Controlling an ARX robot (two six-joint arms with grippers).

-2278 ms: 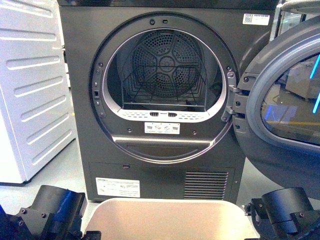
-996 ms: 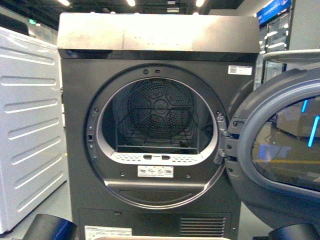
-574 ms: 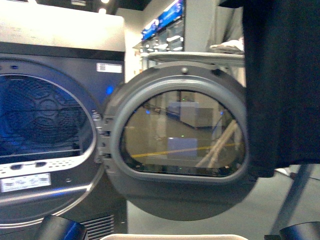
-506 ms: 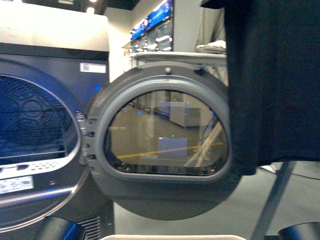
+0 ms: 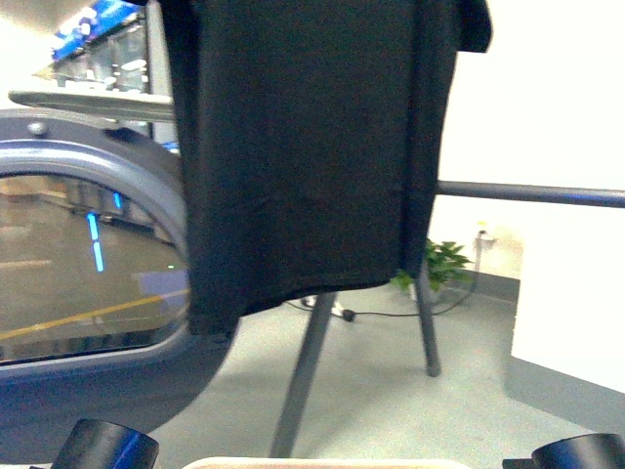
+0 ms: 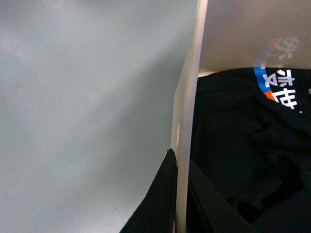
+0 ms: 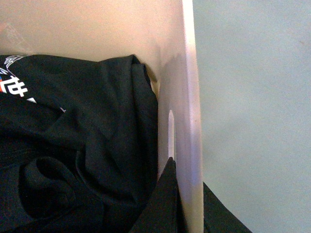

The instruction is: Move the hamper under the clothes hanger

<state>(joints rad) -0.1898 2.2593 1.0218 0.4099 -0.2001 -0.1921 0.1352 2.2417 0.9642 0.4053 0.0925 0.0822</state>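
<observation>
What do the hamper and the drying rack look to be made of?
The hamper: probably beige plastic, smooth with a soft sheen; thin moulded wall with a cut slot. The drying rack: likely metal tube, dark grey, painted or coated; slim round bars and straight legs.

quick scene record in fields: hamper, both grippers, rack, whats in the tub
hamper: beige, a gripper on each side wall
left gripper: shut on hamper wall
right gripper: shut on hamper wall
contents: black clothes with printed lettering
rack: ahead, black t-shirt hanging from it
dryer door: at left, beside the t-shirt
</observation>
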